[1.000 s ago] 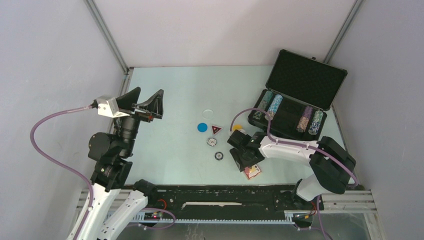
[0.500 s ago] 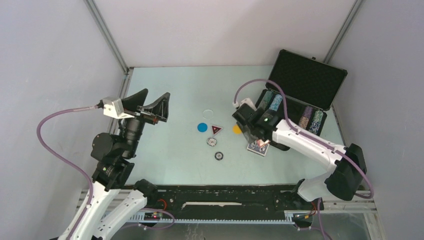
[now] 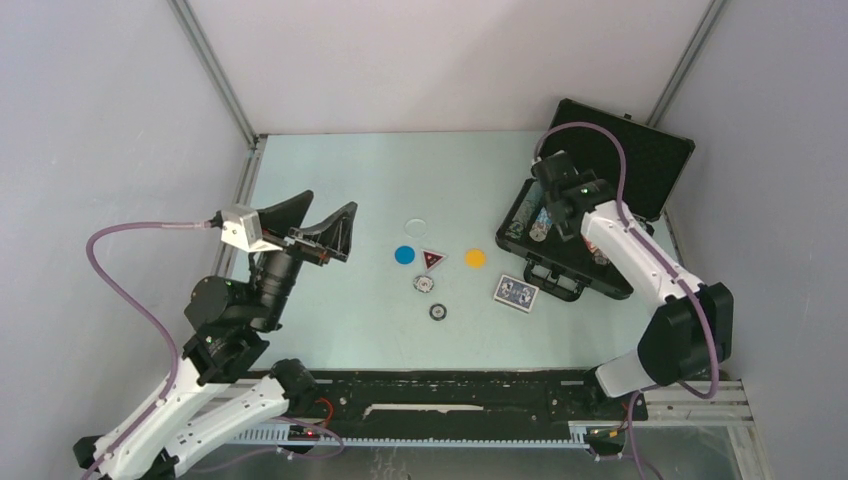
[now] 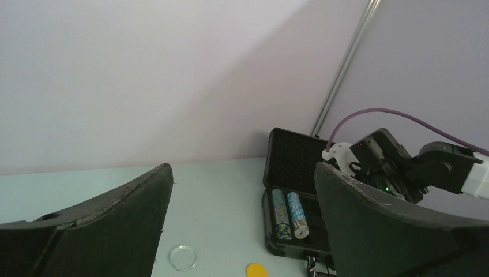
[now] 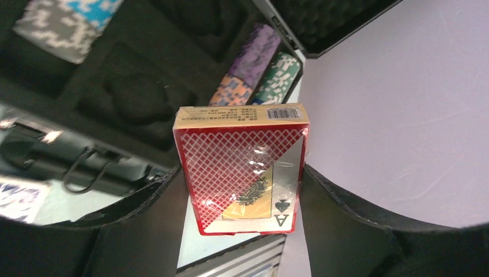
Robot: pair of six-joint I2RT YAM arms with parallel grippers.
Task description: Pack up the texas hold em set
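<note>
Red card deck (image 5: pixel 240 156) in right tool (image 5: pixel 242 190), plain only in wrist view

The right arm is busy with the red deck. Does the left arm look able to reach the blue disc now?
Probably yes: the left gripper hangs open left of the blue disc, with nothing between them or covering it.

This is a robotics lab test cell: plain grey wall panels (image 3: pixel 440 60) and aluminium frame posts (image 3: pixel 215 75) enclose a pale table (image 3: pixel 340 180).
</note>
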